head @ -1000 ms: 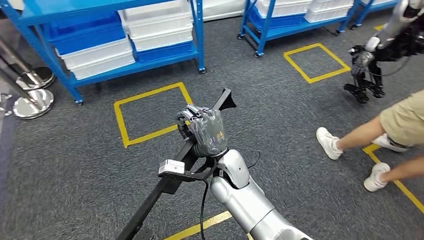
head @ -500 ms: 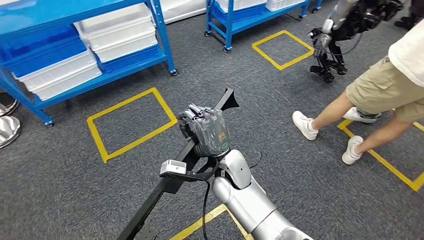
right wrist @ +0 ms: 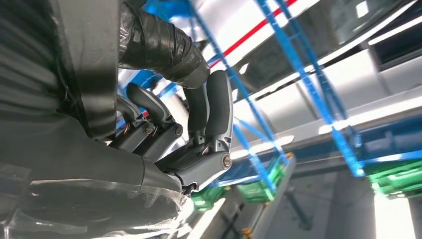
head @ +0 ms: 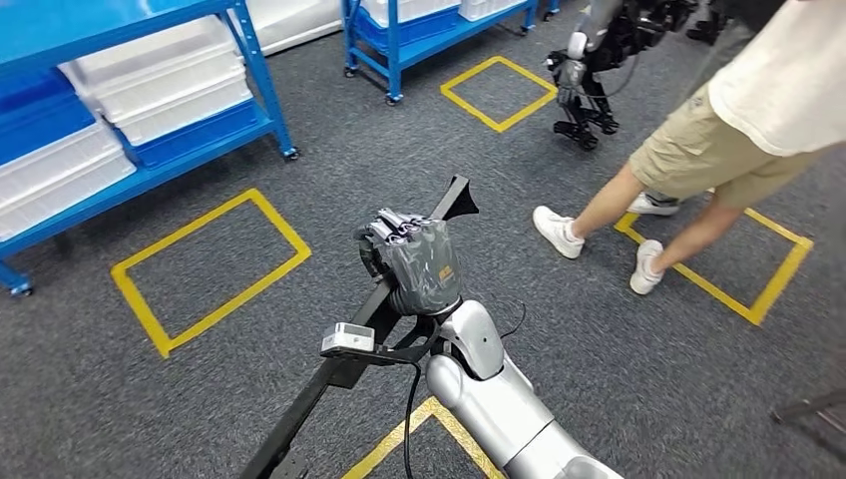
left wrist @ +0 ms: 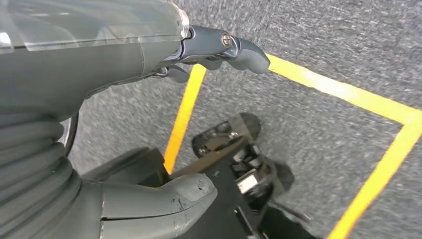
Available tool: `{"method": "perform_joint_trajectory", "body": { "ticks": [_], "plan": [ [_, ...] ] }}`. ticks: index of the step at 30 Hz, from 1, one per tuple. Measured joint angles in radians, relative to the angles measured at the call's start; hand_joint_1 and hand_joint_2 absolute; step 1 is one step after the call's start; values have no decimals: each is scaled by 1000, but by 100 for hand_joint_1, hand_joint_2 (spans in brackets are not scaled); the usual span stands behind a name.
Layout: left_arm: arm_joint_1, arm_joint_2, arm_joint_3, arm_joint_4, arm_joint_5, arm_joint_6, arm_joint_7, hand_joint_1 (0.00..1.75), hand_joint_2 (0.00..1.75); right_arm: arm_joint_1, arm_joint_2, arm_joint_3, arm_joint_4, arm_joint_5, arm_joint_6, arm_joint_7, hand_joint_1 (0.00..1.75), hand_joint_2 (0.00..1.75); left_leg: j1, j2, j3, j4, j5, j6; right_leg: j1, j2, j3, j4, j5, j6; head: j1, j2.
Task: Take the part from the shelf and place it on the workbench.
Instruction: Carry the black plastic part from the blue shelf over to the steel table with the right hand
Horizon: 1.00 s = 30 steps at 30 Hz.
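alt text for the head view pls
The robot's right hand grips a long black part above grey carpet marked with yellow tape squares. Blue shelves stand behind, and a person stands nearby.

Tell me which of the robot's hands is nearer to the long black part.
Right. The right hand grips the long black part around its bar. The left hand hangs over a yellow floor line, holding nothing, away from the part.

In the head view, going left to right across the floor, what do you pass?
Blue shelf with bins → yellow floor square → right hand gripping the long black part → person's white shoes → person in khaki shorts.
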Motion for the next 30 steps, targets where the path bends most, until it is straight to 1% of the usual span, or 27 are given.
{"method": "perform_joint_trajectory", "body": {
  "ticks": [1,2,3,4,6,7,8,9,10,11,12,13,14,15,16,17,18,19,20,21,22,23,25,26,27,29,30],
  "plan": [
    [2,1,0,0,-4,1,3,0,175,7,-3,0,-6,2,0,0,175,175,-1,13,0,0,-1,1,-1,-5,-14,29,-3,1,0,0],
    [3,1,-1,0,-9,1,6,0,175,14,-7,0,-14,3,0,-1,175,175,-2,25,1,1,-3,1,-2,-9,-7,19,12,0,0,0],
    [3,2,-2,0,-13,2,9,0,175,23,-10,-1,-24,4,0,-2,175,175,-3,37,2,2,-5,0,-3,-16,19,-28,41,-2,0,0],
    [4,2,-3,0,-18,2,11,0,175,31,-13,-2,-36,5,0,-4,175,175,-4,47,5,3,-8,-2,-1,-34,58,-98,74,-7,0,0],
    [8,2,-6,0,-27,2,16,0,175,44,-16,-4,-61,6,0,-7,175,175,-10,65,8,7,-15,-11,9,-75,120,-215,109,-17,0,0],
    [10,3,-8,0,-31,2,18,0,175,51,-17,-5,-73,7,0,-8,175,175,-13,73,9,8,-18,-16,14,-85,131,-240,112,-21,0,0],
    [11,5,-10,0,-36,3,21,0,175,62,-18,-9,-86,11,0,-9,175,175,-15,84,11,8,-20,-21,18,-81,132,-246,109,-23,0,0],
    [12,6,-12,0,-39,3,23,0,175,75,-20,-13,-100,15,0,-12,175,175,-15,94,14,6,-22,-26,16,-68,132,-249,111,-27,-1,0],
    [13,8,-15,0,-41,4,25,0,175,91,-22,-19,-114,20,0,-15,175,175,-13,93,17,8,-28,-32,14,-57,134,-253,113,-31,0,0],
    [13,11,-17,0,-43,4,26,0,175,105,-23,-24,-128,24,0,-19,175,175,-11,78,13,22,-43,-37,11,-46,136,-258,116,-37,0,0],
    [13,13,-19,0,-43,5,26,0,175,116,-23,-28,-139,27,0,-24,175,175,-8,54,1,55,-67,-41,7,-35,138,-262,118,-43,-1,0],
    [14,16,-19,0,-43,5,26,0,175,126,-23,-32,-149,28,0,-27,175,175,-6,24,-21,107,-99,-44,5,-25,139,-264,120,-47,-1,0],
    [15,19,-20,0,-42,5,26,0,175,134,-22,-35,-156,28,0,-30,175,175,-5,3,-52,175,-132,-47,4,-13,138,-263,121,-49,-1,0],
    [17,21,-20,0,-42,4,26,0,175,143,-22,-38,-162,28,0,-32,175,175,-5,-7,-82,238,-156,-49,4,0,138,-262,121,-50,-1,0],
    [18,23,-20,0,-42,4,26,0,175,151,-22,-42,-167,28,0,-34,175,175,-4,-12,-102,279,-163,-51,5,13,138,-261,120,-50,-1,0],
    [18,25,-20,0,-42,4,26,0,175,158,-22,-44,-171,28,0,-36,175,175,-4,-14,-106,281,-149,-51,4,28,138,-258,120,-50,-1,0],
    [18,27,-20,0,-42,4,26,0,175,163,-22,-46,-174,28,0,-37,175,175,-3,-18,-90,242,-116,-51,4,42,138,-255,119,-49,-1,0],
    [17,29,-20,0,-42,4,26,0,175,166,-22,-47,-178,28,0,-38,175,175,-1,-30,-62,175,-76,-50,3,57,137,-251,118,-47,-1,0],
    [17,30,-20,0,-42,4,26,0,175,167,-22,-48,-182,28,0,-38,175,175,2,-54,-33,110,-47,-48,3,70,136,-247,117,-44,-1,0],
    [17,32,-20,0,-42,4,25,0,175,168,-22,-49,-185,28,0,-38,175,175,4,-76,-10,59,-30,-45,3,81,132,-244,117,-39,-1,0],
    [15,33,-20,0,-42,4,24,0,175,168,-22,-51,-188,27,0,-39,175,175,4,-92,1,32,-25,-42,3,91,128,-241,118,-33,0,0],
    [14,33,-20,0,-41,5,23,0,175,169,-23,-52,-191,27,0,-40,175,175,3,-99,4,25,-29,-39,1,101,123,-241,121,-26,-1,0],
    [10,33,-20,0,-38,5,20,0,175,172,-23,-56,-197,26,0,-41,175,175,4,-79,6,18,-22,-28,-1,114,116,-242,126,-13,0,0],
    [9,32,-21,0,-36,4,18,0,175,173,-24,-59,-201,26,0,-42,175,175,5,-67,8,13,-18,-20,1,100,111,-233,120,-9,0,0],
    [7,32,-21,0,-36,3,16,0,175,173,-24,-60,-205,25,0,-43,175,175,6,-54,10,8,-15,-11,3,76,98,-207,102,-6,1,0],
    [6,32,-21,0,-35,1,13,0,175,173,-25,-61,-212,23,0,-44,175,175,3,-27,11,4,-12,-1,4,18,48,-99,42,-2,2,0],
    [6,32,-21,0,-34,0,12,0,175,174,-25,-61,-213,22,0,-45,175,175,1,-13,11,4,-13,1,2,4,17,-33,13,0,2,0]
  ]
}}
